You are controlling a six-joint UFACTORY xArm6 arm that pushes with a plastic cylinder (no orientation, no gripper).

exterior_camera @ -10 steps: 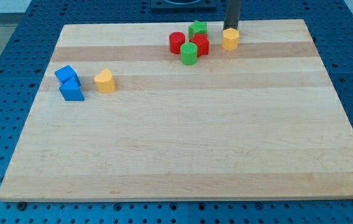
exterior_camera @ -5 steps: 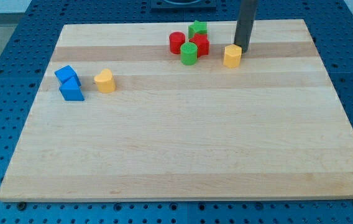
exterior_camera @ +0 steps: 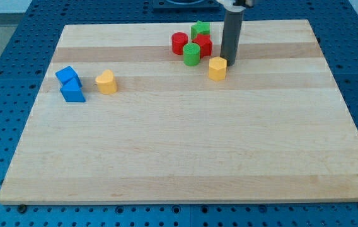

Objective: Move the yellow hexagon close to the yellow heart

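Observation:
The yellow hexagon point(exterior_camera: 217, 68) sits on the wooden board point(exterior_camera: 185, 151) at the upper middle. My tip point(exterior_camera: 229, 62) is right behind it, touching its upper right side. The yellow heart point(exterior_camera: 106, 82) lies far to the view's left, well apart from the hexagon.
A cluster stands just left of and above the hexagon: a green cylinder point(exterior_camera: 191, 54), a red cylinder point(exterior_camera: 179, 43), a red block point(exterior_camera: 203, 45) and a green star-like block point(exterior_camera: 200, 29). Two blue blocks point(exterior_camera: 70, 84) sit left of the heart.
My tip has moved down and left from the top of the board, pushing the yellow hexagon down and left, past the green cylinder.

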